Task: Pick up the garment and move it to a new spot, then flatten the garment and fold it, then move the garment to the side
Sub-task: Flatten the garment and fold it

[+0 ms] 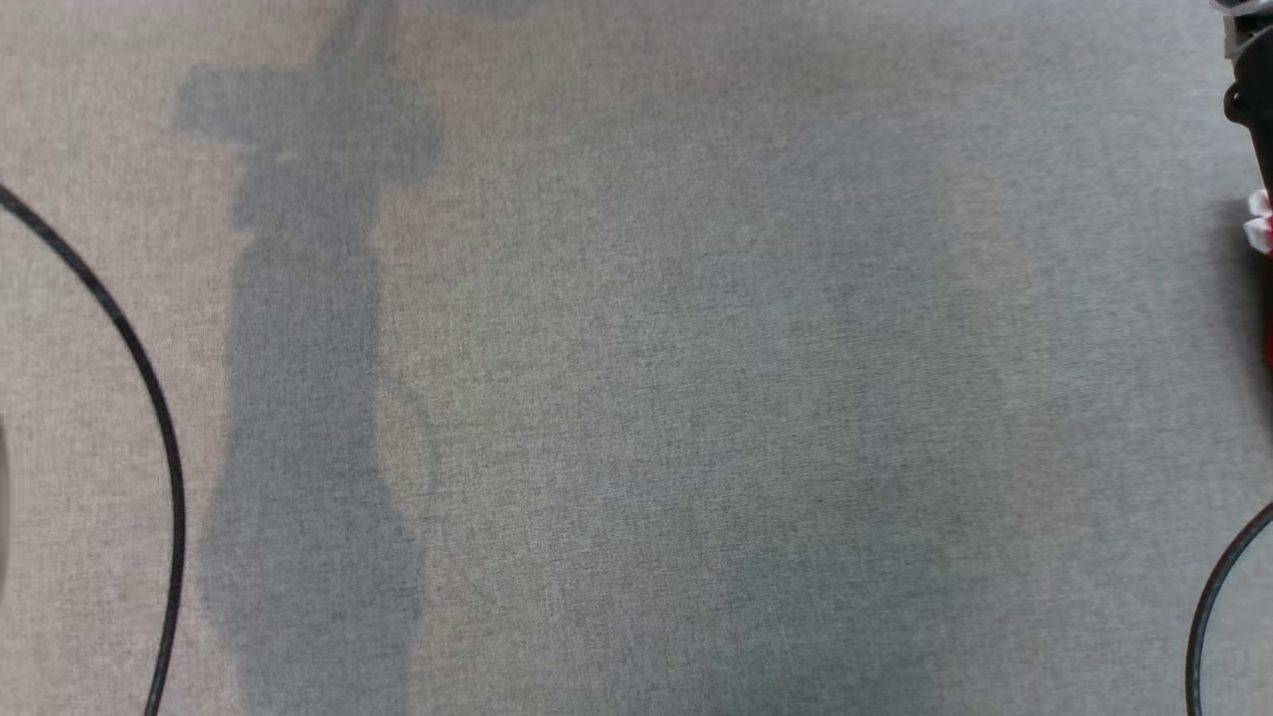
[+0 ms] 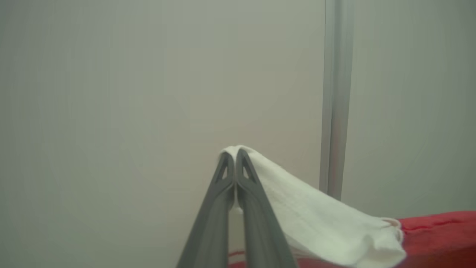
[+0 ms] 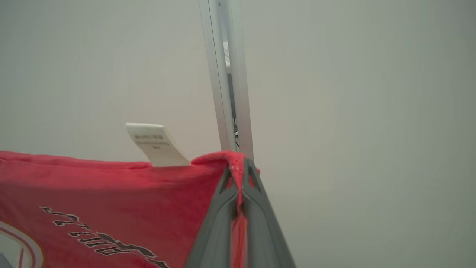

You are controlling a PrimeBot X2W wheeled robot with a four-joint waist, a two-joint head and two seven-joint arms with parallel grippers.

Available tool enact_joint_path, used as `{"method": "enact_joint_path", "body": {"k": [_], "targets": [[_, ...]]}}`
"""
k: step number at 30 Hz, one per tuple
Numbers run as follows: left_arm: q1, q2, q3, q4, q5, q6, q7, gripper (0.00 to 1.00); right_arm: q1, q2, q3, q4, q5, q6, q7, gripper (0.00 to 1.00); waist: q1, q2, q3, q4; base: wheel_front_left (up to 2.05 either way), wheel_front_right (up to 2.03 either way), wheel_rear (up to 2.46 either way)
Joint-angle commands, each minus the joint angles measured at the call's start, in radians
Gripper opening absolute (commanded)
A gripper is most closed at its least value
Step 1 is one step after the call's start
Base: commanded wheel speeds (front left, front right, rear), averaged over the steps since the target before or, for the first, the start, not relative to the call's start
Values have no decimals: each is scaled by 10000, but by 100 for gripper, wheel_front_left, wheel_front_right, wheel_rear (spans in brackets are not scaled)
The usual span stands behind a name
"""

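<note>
A grey woven cloth covers the bench (image 1: 636,398), and soft dark shadows (image 1: 308,398) lie across it, the strongest a tall shape on the left side. A thin black cable (image 1: 139,368) curves over the cloth near the left edge. A second black cable (image 1: 1208,607) arcs in at the lower right corner. In both wrist views a pale, plain wall (image 2: 148,93) stands behind an upright metal post (image 2: 336,96), which looks slotted along its length in the right wrist view.

Head view: garment (image 1: 1260,223) cut off at right edge. Right wrist view: print (image 3: 108,243) clipped at bottom, tag (image 3: 156,144) text unreadable.
</note>
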Motion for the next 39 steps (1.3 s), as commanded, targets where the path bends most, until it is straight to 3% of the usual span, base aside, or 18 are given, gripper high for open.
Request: {"method": "enact_joint_path", "body": {"k": [1,9,14,17,23,28,29,30,32,39], "targets": [[-78,-102,-144,293,-15,-89,15,0,-126,-4,222,208,106,1,-76,0,0,0,304,167,0,0,0],[1169,-784,-378,548,-919,-244,-705,0,913,-763,1399,-117,1319,1,-134,0,0,0,736,643,0,0,0],[3171,-545,-506,-796,-1600,-246,-1122,0,2590,-1629,1792,-1365,2120,1,-268,0,0,0,588,770,0,0,0],[4819,-228,-352,-2128,-1751,-247,-1223,0,3847,-2058,1406,-2502,2377,1,-296,0,0,0,369,778,0,0,0],[8893,377,60,-5850,-1958,862,-1035,0,6858,-2327,358,-4615,1944,1,-294,0,0,0,-172,655,0,0,0],[12437,867,214,-9364,-2072,2180,-13,0,8780,-2079,-172,-5406,1587,1,-294,0,0,0,-659,617,0,0,0],[12437,867,214,-9364,-2072,2180,-13,0,8780,-2079,-172,-5406,1587,1,-294,0,0,0,-659,617,0,0,0],[13677,1063,270,-10509,-2098,2712,518,0,9424,-2013,-254,-5585,1421,1,-295,0,0,0,-873,659,0,0,0],[14757,1227,313,-11539,-2116,3144,952,0,10089,-1959,-388,-5677,1433,1,-294,0,0,0,-1101,743,0,0,0],[17098,1821,245,-13626,-2398,3865,2400,0,11964,-1745,-1189,-6266,1299,1,-63,0,0,0,-1714,1047,0,0,0]]}}
